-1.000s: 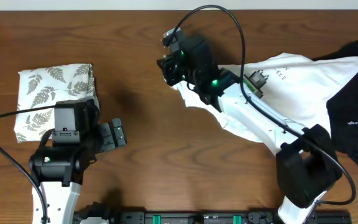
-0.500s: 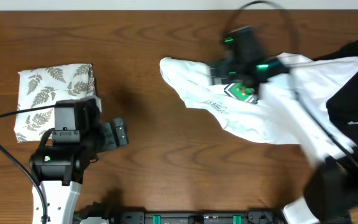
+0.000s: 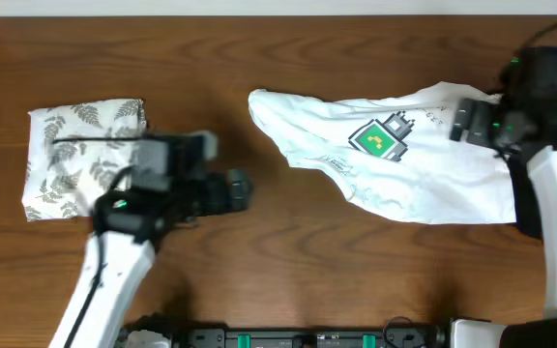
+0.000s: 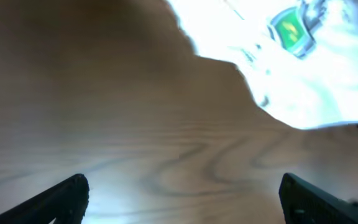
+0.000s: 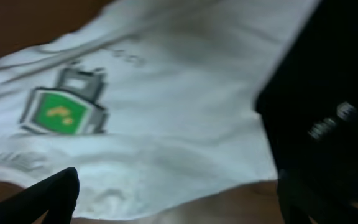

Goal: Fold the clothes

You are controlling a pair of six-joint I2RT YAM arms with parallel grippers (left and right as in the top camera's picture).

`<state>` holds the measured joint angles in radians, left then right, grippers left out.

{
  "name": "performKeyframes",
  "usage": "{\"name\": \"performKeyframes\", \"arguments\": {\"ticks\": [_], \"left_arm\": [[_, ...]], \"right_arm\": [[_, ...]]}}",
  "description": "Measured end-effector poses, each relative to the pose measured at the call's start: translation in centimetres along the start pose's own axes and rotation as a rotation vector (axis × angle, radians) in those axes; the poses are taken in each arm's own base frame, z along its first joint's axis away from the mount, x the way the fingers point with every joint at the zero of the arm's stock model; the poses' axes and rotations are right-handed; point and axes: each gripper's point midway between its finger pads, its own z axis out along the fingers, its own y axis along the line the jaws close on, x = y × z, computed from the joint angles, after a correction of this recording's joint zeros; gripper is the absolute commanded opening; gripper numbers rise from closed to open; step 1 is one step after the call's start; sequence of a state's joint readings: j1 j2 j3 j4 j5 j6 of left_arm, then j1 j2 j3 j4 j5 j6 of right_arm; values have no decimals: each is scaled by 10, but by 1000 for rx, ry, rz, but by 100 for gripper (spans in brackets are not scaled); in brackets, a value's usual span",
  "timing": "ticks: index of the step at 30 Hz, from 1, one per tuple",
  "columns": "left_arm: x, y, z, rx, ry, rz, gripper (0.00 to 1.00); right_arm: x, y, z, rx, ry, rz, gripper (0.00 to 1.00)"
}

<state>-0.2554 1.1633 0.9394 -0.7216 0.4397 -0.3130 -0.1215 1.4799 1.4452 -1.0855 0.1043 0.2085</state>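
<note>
T-shirt, white, with a green-and-yellow pixel computer graphic on the chest, is lying rumpled and unfolded on the right half of the brown wooden desk. Its long axis is running left to right, the narrow end pointing left and the broad end disappearing under the right arm. The right claw is hovering over that broad end, fingers spread wide and gripping nothing. A black garment with a small white logo is lying at the shirt's right edge, touching or overlapping, I cannot tell which. The left claw is hanging over bare wood, equally wide and empty, with the shirt ahead and to its right, the narrow end nearest. A white fern-print folded cloth is sitting well apart at the far left. Each arm is looking best placed for the end closest to it.
</note>
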Motion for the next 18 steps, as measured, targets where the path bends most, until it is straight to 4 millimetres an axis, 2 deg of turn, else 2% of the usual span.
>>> {"name": "performKeyframes", "arguments": {"ticks": [3,7,15,18], "left_arm": [[5,-27,28,50,48,34,98],[16,-55,70,93,114,42,98],[46,-94,152,148,202,27,98],[59,-106,173,169,223,15,99]], "right_arm": [[4,-18,1,16,27,49,99],[7,-31,2,26,47,73,99],[9,-30,2,9,56,59,99],[9,-30,2,3,60,59,99]]}}
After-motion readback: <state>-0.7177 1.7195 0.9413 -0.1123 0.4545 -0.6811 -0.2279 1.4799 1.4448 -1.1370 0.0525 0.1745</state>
